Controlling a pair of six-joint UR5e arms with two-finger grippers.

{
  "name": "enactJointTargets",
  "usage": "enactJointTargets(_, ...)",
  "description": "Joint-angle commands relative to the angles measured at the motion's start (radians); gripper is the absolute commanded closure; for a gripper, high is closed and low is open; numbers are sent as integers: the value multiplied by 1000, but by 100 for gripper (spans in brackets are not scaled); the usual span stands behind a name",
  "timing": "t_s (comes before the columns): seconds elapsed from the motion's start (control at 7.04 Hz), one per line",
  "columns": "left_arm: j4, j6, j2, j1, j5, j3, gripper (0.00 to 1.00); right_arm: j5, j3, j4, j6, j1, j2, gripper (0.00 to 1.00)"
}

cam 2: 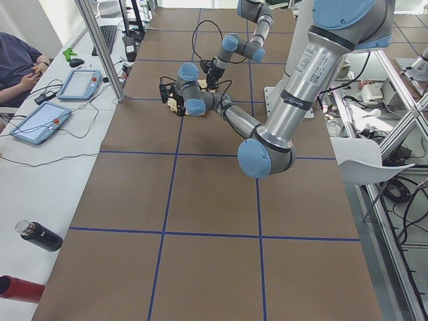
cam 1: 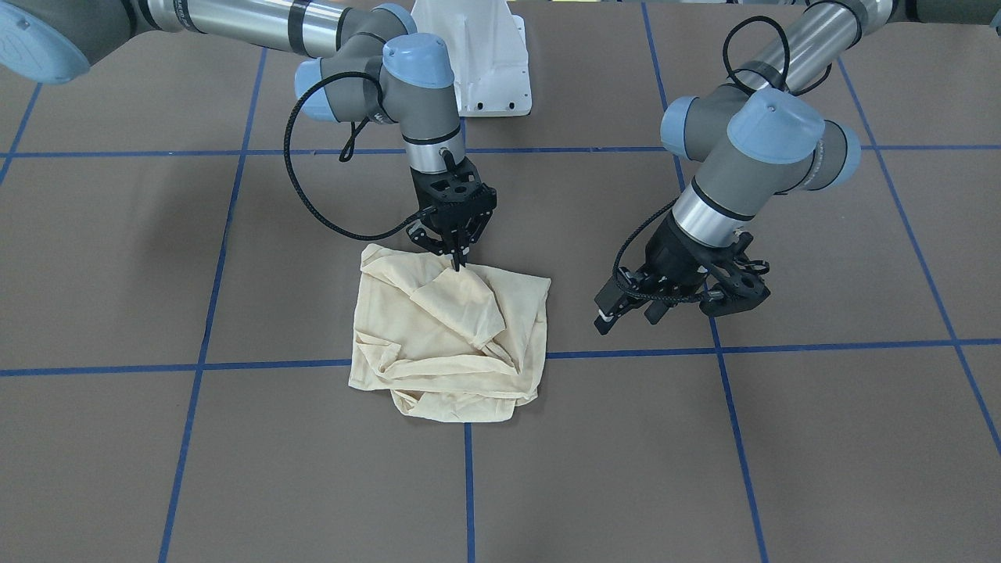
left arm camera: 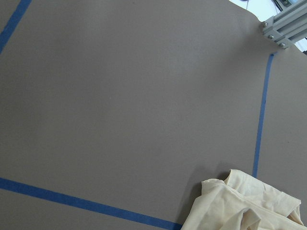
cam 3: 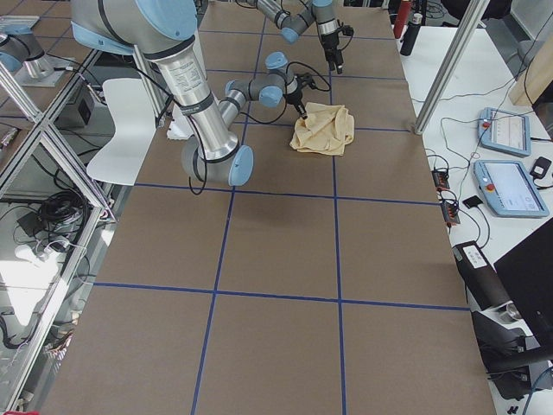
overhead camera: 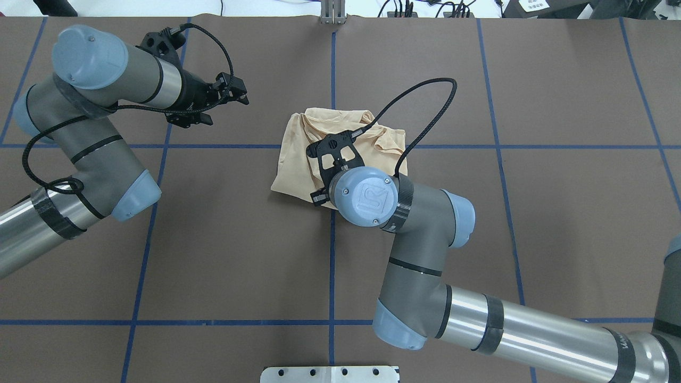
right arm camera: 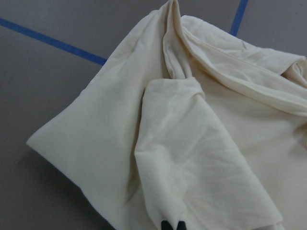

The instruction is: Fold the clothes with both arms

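Observation:
The cream-yellow shirt [cam 1: 446, 336] lies crumpled in a rough square heap at the table's middle, print hidden. It also shows in the overhead view [overhead camera: 298, 154], the left wrist view [left arm camera: 244, 206] and the right wrist view [right arm camera: 192, 143]. My right gripper [cam 1: 457, 264] slants down at the heap's edge nearest the robot and is shut on a folded sleeve-like flap; its tips [right arm camera: 172, 225] show together on the cloth. My left gripper [cam 1: 626, 313] hovers open and empty over bare table, well to the shirt's side, and also shows in the overhead view [overhead camera: 240, 91].
The brown table is marked with a grid of blue tape lines [cam 1: 469, 485]. The white pedestal base [cam 1: 481, 62] stands behind the shirt. Tablets [cam 2: 80, 83] and a black bottle [cam 2: 40, 235] lie on the operators' desk beyond the table's far edge.

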Motion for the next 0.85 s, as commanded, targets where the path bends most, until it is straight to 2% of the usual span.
enactJointTargets(0.0,0,-6,-7,2,0,2,0,30,-1,2,-10,107,0,100)
enactJointTargets(0.28,0,-11,-13,2,2,3,0,55,-39,5,-62,178,3,100)
enactJointTargets(0.57,0,-11,-13,4,3,6,0,40,-101,11,-55,184,9,100)
enactJointTargets(0.71,0,-11,-13,4,5,8,0,28,-103,10,-50,186,9,60)
